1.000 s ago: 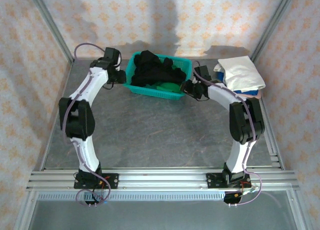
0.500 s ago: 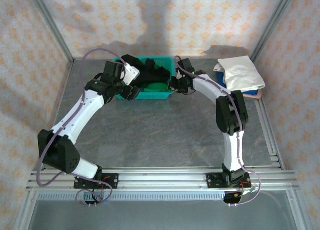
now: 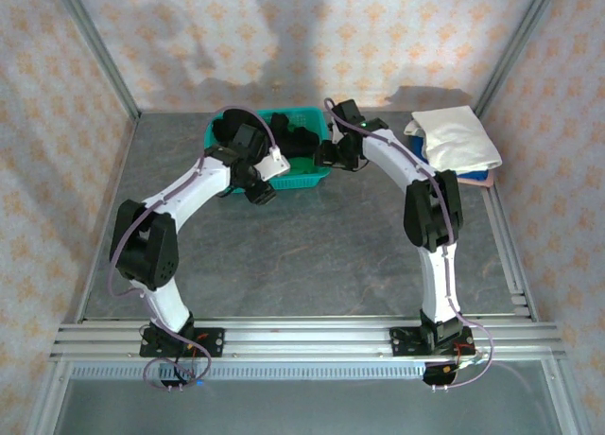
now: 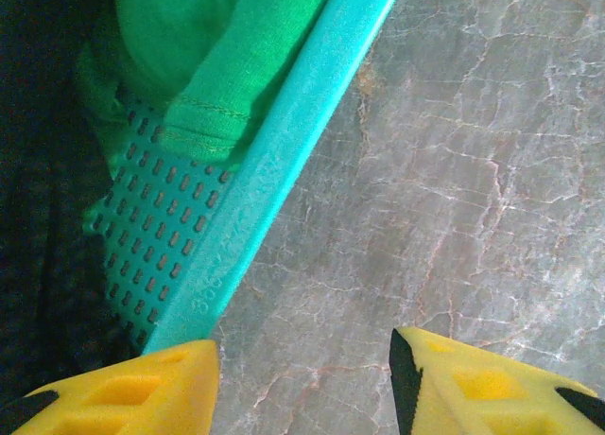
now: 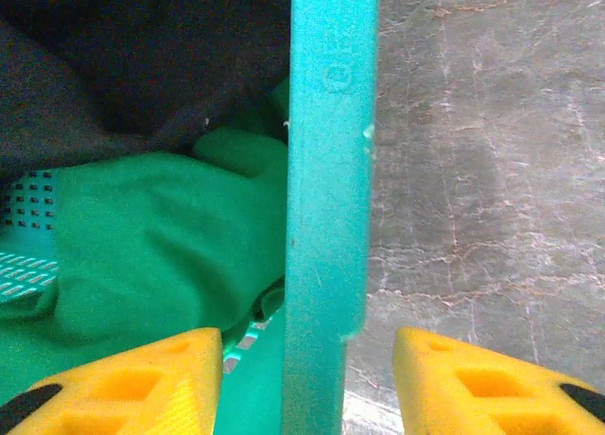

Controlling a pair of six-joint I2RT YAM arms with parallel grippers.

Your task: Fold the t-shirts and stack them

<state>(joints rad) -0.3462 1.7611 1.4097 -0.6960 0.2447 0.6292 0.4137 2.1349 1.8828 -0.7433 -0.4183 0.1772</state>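
**Q:** Top view first. Arms?
**A:** Both reach to the basket (image 3: 307, 178), far-centre of the table (image 3: 312, 265). Left gripper (image 3: 262, 191) is at its near side, twd the left. Right gripper (image 3: 326, 156) is at its right end. Jaw state is too small to tell from here.

**Q:** Shirts?
**A:** Black t-shirt (image 3: 298, 140) heaped inside the basket. White t-shirt (image 3: 458, 137) folded at far right, well apart from the basket.

**Q:** Left wrist view?
**A:** Left gripper (image 4: 304, 359) is released, fingers apart, bare table (image 4: 473, 170) btwn them. Basket (image 4: 284, 161) rim runs diag., its lower end just beside one finger. Green t-shirt (image 4: 217, 47) lies inside against the mesh wall. Black t-shirt (image 4: 38, 217) sits deeper in.

**Q:** Right wrist view?
**A:** Right gripper (image 5: 307, 345) is released. Its fingers straddle the basket (image 5: 331, 123) rim with a gap each side, no contact seen. Green t-shirt (image 5: 142, 236) is inside by the wall, black t-shirt (image 5: 123, 66) beyond it.
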